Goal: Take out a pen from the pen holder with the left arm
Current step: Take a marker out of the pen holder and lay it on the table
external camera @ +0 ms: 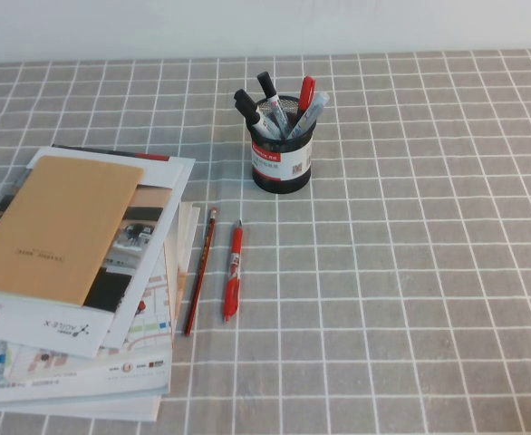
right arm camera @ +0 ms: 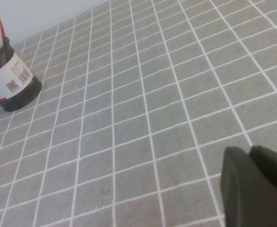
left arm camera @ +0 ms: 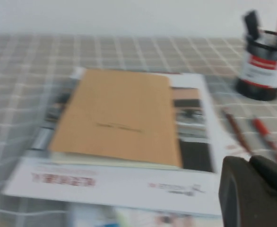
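Pen holder (external camera: 282, 156): is being shown upright at 12 o'clock from the table's middle, with marker pens (external camera: 271, 101) standing in it.
Left gripper (left arm camera: 250, 163): is being held with fingers together and empty, above the near edge of the paper stack (external camera: 66, 372). The pen holder is well apart, toward 1 o'clock.
Right gripper (right arm camera: 250, 152): is being held with fingers together and empty, above bare tablecloth (external camera: 429, 272). The pen holder is well apart, toward 10 o'clock.
Red pen (external camera: 233, 272), pencil (external camera: 200, 272): are being shown flat at 7 o'clock from the pen holder.
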`<control>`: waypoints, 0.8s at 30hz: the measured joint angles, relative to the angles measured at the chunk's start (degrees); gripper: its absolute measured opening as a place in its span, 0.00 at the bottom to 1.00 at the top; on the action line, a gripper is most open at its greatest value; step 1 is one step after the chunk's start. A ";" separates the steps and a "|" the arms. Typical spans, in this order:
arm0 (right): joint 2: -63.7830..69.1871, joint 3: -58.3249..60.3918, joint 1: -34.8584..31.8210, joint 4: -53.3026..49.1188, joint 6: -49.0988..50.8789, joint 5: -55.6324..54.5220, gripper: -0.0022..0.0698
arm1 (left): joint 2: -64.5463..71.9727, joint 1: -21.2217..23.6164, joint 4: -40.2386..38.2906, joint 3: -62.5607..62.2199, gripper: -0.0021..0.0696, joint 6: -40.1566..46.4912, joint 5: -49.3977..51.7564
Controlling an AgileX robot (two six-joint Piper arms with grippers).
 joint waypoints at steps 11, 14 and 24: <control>0.00 0.00 0.00 0.00 0.00 0.00 0.01 | -2.49 11.78 -2.21 7.28 0.03 8.82 -3.35; 0.00 0.00 0.00 0.00 0.00 0.00 0.01 | -2.49 12.03 -4.15 7.28 0.03 12.35 -1.87; 0.00 0.00 0.00 0.00 0.00 0.00 0.01 | -2.49 12.03 -8.95 7.28 0.03 15.76 0.64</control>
